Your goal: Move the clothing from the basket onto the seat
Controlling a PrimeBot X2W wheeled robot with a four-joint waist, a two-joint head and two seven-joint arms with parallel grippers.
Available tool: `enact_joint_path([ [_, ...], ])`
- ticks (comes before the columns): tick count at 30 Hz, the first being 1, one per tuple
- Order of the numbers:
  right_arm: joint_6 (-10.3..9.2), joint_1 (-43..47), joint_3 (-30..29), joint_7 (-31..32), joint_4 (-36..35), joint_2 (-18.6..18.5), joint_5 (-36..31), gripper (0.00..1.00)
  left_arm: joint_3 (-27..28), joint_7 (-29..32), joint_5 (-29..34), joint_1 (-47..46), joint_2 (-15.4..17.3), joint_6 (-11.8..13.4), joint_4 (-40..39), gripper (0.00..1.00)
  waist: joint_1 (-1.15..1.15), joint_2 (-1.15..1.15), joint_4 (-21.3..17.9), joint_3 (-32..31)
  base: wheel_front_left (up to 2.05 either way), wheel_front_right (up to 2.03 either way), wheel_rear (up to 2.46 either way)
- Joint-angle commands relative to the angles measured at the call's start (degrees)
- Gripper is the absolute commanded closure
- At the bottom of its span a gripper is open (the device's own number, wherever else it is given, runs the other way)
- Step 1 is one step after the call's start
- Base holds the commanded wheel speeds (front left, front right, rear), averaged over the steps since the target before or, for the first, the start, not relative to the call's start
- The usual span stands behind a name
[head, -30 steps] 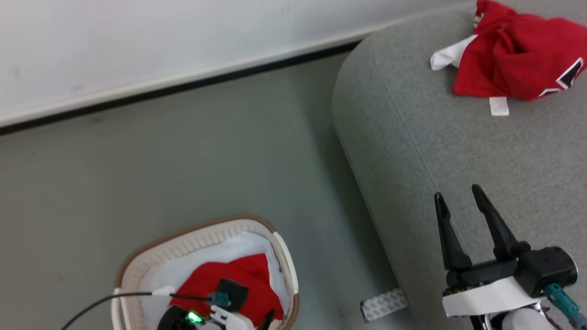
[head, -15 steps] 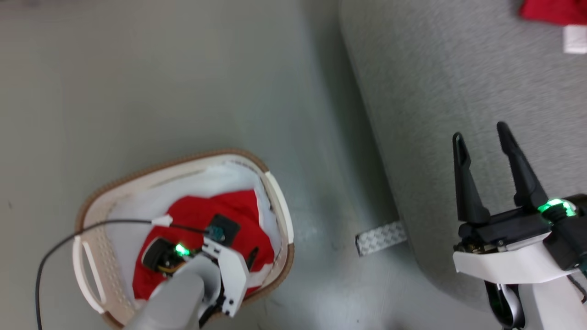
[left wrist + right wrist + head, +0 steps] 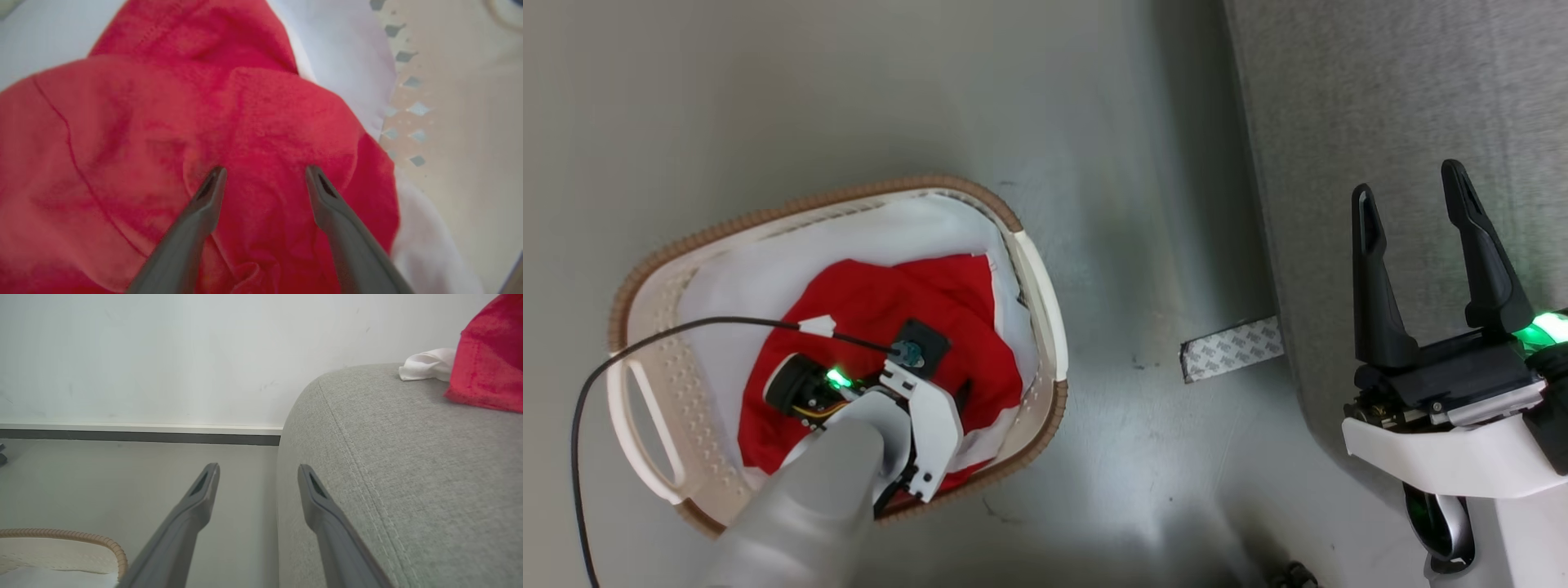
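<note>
Grey floor [image 3: 849,82]; basket [image 3: 809,201] clothing [image 3: 122,122] just beneath spread left gripper [image 3: 265,174].

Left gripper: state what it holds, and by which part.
Nothing is held. The left gripper stands open over a raised fold of the red garment in the basket, not closed on it.

My right gripper [image 3: 258,468] stands wide beside the seat's [image 3: 408,465] rounded edge; red clothing [image 3: 486,363] lies at its far edge.

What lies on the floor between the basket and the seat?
In the head view, bare grey floor separates basket and seat, apart from a patterned strip at the seat's base.
</note>
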Motion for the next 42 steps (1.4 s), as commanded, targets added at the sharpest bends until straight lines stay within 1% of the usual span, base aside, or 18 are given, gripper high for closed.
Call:
enact_joint_path([
  [1,-0.14,-0.5,-0.1,0.0,-0.5,0.0,-0.6,0.00,-0.4,-0.2,-0.4,-0.6,-0.1,-0.1,0.7,0.00,-0.01,0.00,0.1,1.0,0.00,0.00,0.00],
  [2,-0.15,-0.4,-0.1,0.0,-0.6,0.0,-0.7,0.00,-0.8,-0.3,-0.8,-0.7,-0.3,-0.1,0.9,0.00,-0.01,0.00,0.1,1.2,0.00,0.00,0.00],
  [3,-0.15,-0.2,-0.1,0.0,-0.7,0.0,-0.8,0.00,-1.1,-0.4,-1.0,-0.9,-0.4,-0.1,1.1,0.30,-0.01,0.00,0.1,1.3,0.00,0.00,0.00],
  [4,-0.14,0.1,-0.2,0.0,-0.8,0.0,-1.1,0.00,-2.0,-0.7,-2.0,-0.9,-0.7,-0.1,1.2,1.00,-0.01,0.00,0.2,1.5,0.00,0.00,0.00],
  [10,-0.15,0.5,-0.6,0.0,-0.2,0.0,-1.3,0.00,-4.1,-2.9,-4.9,-1.3,-1.3,-0.1,0.8,1.00,-0.01,0.00,1.0,0.2,0.00,0.00,0.00],
  [15,-0.15,0.4,-0.5,0.0,0.6,0.0,-0.6,0.00,-4.0,-6.3,-8.6,-0.8,-1.7,-0.1,0.0,1.00,-0.01,0.00,1.7,-2.8,0.00,0.00,0.00],
  [21,-0.14,1.1,-0.7,0.0,2.1,0.0,0.1,0.00,-2.4,-10.0,-13.5,1.2,-1.9,-0.1,-2.0,1.00,-0.01,0.00,2.9,-8.4,0.00,0.00,0.00],
  [25,-0.14,2.4,-1.0,0.0,3.5,0.0,0.6,0.00,-1.3,-10.9,-15.6,4.0,-1.5,-0.1,-4.1,1.00,-0.01,0.00,3.6,-13.5,0.00,0.00,0.00],
  [30,-0.15,4.9,-1.2,0.0,5.3,0.0,1.0,0.00,1.4,-11.0,-17.5,8.5,-0.3,0.0,-9.7,1.00,-0.01,0.00,4.6,-20.3,0.00,0.00,0.00],
  [37,-0.14,9.4,-1.2,0.0,7.7,0.0,1.5,0.00,6.3,-11.0,-17.4,18.4,0.5,1.5,-19.7,1.00,-0.01,0.00,5.9,-30.7,0.00,0.00,0.00],
  [42,-0.14,13.0,-0.8,0.0,9.3,0.0,1.8,0.00,8.6,-11.0,-16.7,24.6,1.1,2.8,-26.1,1.00,-0.01,0.00,7.2,-37.2,0.00,0.00,0.00],
])
